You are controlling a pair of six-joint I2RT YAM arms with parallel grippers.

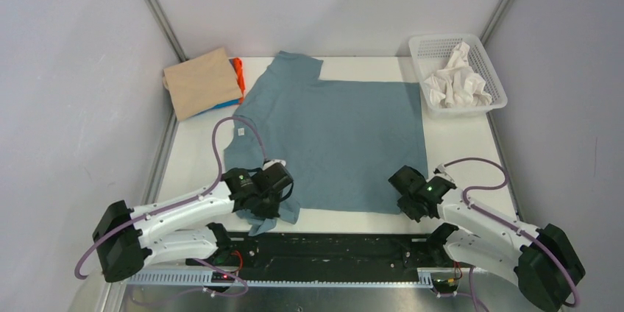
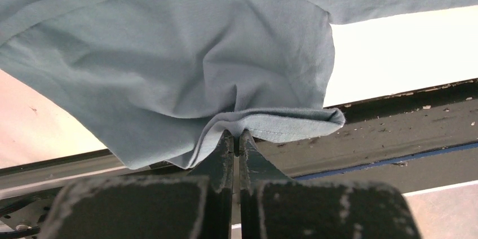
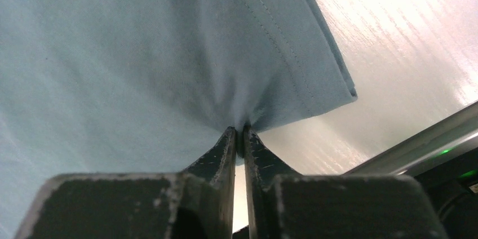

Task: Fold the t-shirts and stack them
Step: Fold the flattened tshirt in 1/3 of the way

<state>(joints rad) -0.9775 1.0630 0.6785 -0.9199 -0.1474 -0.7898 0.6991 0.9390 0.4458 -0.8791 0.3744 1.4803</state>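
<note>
Slate t-shirt [image 1: 335, 139]: long axis left–right on counter [image 1: 456, 150], body far of both hands | left hand [image 2: 237, 135]: pinching near sleeve | right hand [image 3: 239, 132]: pinching near hem corner

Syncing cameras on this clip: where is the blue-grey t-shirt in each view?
Top external: blue-grey t-shirt spread flat across mid-table.
Left wrist: fills the upper frame, sleeve hem pinched by the left gripper.
Right wrist: fills the left and centre, hemmed corner pinched by the right gripper.
Shared landmark: white tabletop beside the shirt.
</note>
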